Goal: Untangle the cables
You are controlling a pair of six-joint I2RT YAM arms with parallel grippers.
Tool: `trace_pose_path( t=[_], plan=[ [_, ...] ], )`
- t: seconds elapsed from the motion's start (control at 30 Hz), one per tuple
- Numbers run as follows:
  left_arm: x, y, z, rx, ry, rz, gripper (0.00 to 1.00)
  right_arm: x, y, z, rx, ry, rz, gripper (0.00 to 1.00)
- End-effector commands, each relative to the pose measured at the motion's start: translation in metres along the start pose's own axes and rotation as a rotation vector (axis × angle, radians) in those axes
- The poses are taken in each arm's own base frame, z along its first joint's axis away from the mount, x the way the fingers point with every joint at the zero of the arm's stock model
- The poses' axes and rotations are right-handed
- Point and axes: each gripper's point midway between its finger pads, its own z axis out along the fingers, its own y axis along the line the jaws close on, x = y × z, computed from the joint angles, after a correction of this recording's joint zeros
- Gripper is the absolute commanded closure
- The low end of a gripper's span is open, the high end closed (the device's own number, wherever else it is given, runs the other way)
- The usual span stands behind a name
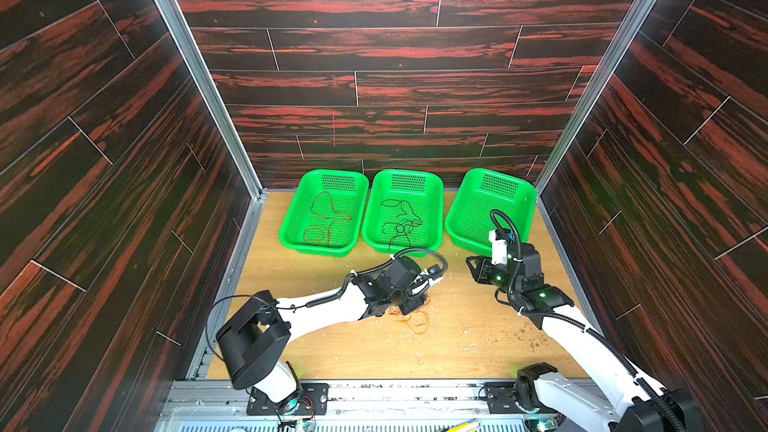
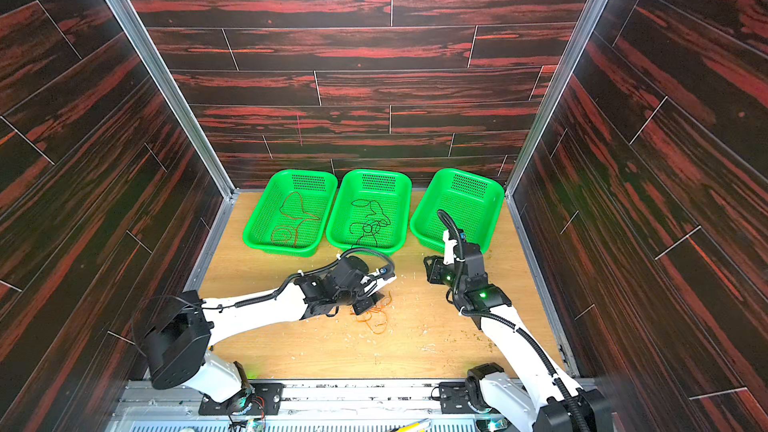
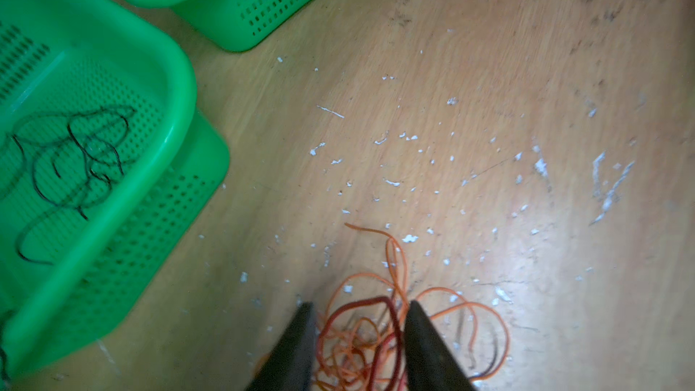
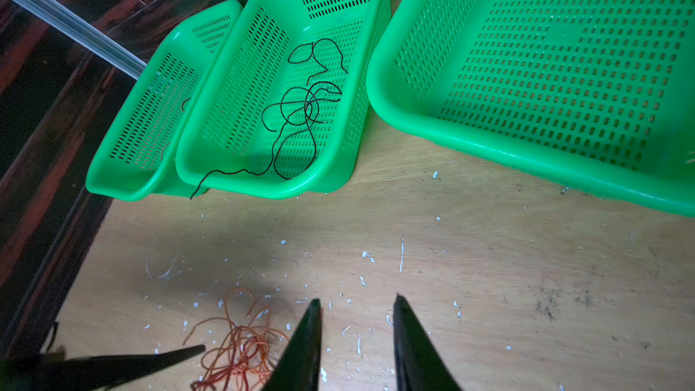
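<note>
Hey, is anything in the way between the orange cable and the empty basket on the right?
Only the right gripper: it hovers roughly between the orange cable and the empty basket. The table between them otherwise holds just small scraps.

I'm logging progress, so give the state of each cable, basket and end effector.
Red cable: loose in left basket.
Black cable: in middle basket, end over rim.
Orange cable: bunched on table.
Right basket: no cable seen.
Left end effector: open astride orange cable.
Right end effector: open, empty.
</note>
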Motion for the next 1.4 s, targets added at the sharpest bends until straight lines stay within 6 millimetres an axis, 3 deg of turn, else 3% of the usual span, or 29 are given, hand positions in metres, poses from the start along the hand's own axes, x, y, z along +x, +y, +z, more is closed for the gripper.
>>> trace_pose_path(
  t=[0.0,0.13,0.67,0.83,1.07,1.23,1.37],
  plan=[
    [0.001,0.005,0.002,-0.012,0.029,0.015,0.67,-0.011,0.004,-0.008,-0.006,-0.033,-0.032,0.69],
    [-0.004,0.001,-0.002,0.018,0.028,0.010,0.56,-0.014,0.001,-0.012,0.017,-0.051,-0.045,0.69],
    [0.013,0.004,0.009,0.001,0.119,-0.006,0.50,-0.012,-0.001,-0.004,0.022,-0.034,-0.077,0.68],
    [0.013,0.004,0.012,-0.001,0.129,-0.002,0.63,-0.009,0.000,-0.002,0.015,-0.022,-0.078,0.71],
    [0.010,0.007,0.009,0.003,0.121,-0.001,1.00,-0.010,0.005,-0.004,-0.023,-0.061,-0.105,0.74],
    [-0.011,0.010,-0.013,0.001,0.037,0.001,1.00,-0.009,0.036,-0.012,-0.227,-0.158,-0.211,0.70],
    [-0.039,0.023,-0.048,-0.032,-0.081,-0.002,1.00,0.004,0.073,-0.030,-0.485,-0.231,-0.321,0.60]
  ],
)
